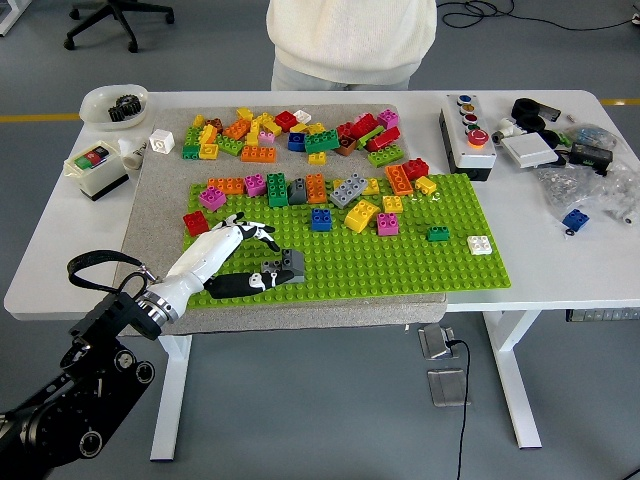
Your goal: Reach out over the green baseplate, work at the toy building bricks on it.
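Green baseplate (400, 260) is lying centre frame, and I am reaching my left hand (215, 255) over its lower-left corner, thumb and fingers (262, 236) loosely spread around a grey brick (285, 266), not clenching it. Most bricks (330, 190) are sitting loose along its upper edge, so I judge much work is remaining.

White table (60, 260) carries grey mat (165, 190) (boxes beside).
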Robot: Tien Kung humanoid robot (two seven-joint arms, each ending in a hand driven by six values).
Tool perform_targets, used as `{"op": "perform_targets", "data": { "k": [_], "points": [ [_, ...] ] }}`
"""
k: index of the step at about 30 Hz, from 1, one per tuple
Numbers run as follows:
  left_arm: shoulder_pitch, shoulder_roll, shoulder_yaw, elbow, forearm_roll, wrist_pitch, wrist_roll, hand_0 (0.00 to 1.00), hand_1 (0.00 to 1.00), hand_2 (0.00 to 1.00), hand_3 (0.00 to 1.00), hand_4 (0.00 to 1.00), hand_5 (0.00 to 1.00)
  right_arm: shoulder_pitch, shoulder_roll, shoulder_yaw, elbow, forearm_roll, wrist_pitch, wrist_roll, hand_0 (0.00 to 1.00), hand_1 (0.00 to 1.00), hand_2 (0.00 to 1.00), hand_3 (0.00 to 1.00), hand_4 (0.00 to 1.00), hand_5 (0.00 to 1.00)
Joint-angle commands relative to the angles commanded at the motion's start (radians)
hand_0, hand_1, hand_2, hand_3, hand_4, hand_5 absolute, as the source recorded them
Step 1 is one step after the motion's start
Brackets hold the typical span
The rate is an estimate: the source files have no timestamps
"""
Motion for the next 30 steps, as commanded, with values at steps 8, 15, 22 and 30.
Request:
{"op": "perform_targets", "data": {
  "k": [8,15,22,30],
  "points": [
    [0.000,-0.006,0.010,-0.003,-0.004,-0.005,0.003,0.998,0.864,0.839,0.605,0.998,0.859,0.002,-0.001,0.002,0.000,0.001,-0.001,0.000,0.736,0.615,0.630,0.535,0.760,0.496],
    [0.005,-0.013,0.022,0.002,-0.005,-0.005,0.004,0.998,0.872,0.840,0.611,0.998,0.861,0.003,-0.002,0.001,0.000,0.003,-0.001,0.000,0.737,0.614,0.631,0.535,0.761,0.497],
    [0.001,-0.018,0.025,0.014,-0.007,-0.005,0.005,0.998,0.873,0.841,0.614,0.998,0.860,0.005,-0.002,-0.001,0.000,0.004,-0.001,0.000,0.737,0.615,0.631,0.535,0.761,0.497],
    [-0.004,-0.020,0.029,0.023,-0.008,-0.006,0.006,0.998,0.873,0.841,0.613,0.998,0.857,0.006,-0.002,-0.001,0.000,0.006,-0.001,0.000,0.737,0.614,0.631,0.535,0.761,0.496]
  ]
}}
